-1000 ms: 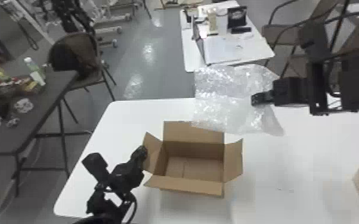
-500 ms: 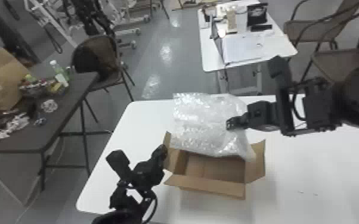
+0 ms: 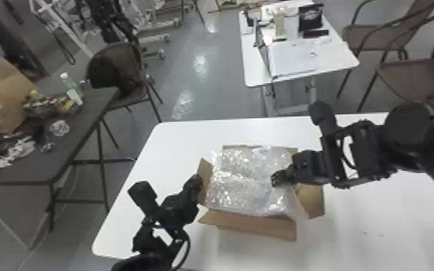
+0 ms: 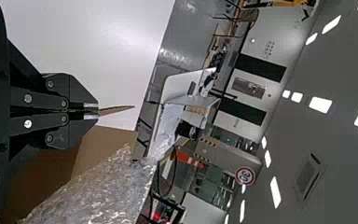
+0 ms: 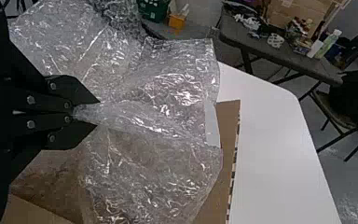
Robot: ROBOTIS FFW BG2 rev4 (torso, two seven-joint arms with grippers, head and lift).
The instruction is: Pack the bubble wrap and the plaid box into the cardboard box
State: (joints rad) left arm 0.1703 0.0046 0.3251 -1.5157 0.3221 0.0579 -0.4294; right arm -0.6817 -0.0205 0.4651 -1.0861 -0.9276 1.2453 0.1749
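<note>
White table (image 3: 176, 144) runs across the lower half of the head view, with the cardboard box (image 3: 256, 229) standing at its lower middle, flaps spread. Bubble wrap (image 3: 245, 191) lies draped over the box's mouth, and the right gripper (image 3: 277, 178) has a fold of it pinched between closed fingers. At the box's left side in the head view, the left gripper (image 3: 196, 181) is clamped on a flap (image 3: 205, 173). Good work here would be to hold that flap outward while the wrap is lowered into the mouth, and to let go only once the sheet's edges are inside the walls. Released too high, the wrap would probably spring over the rim; bunching it low should leave room for the plaid box.
</note>
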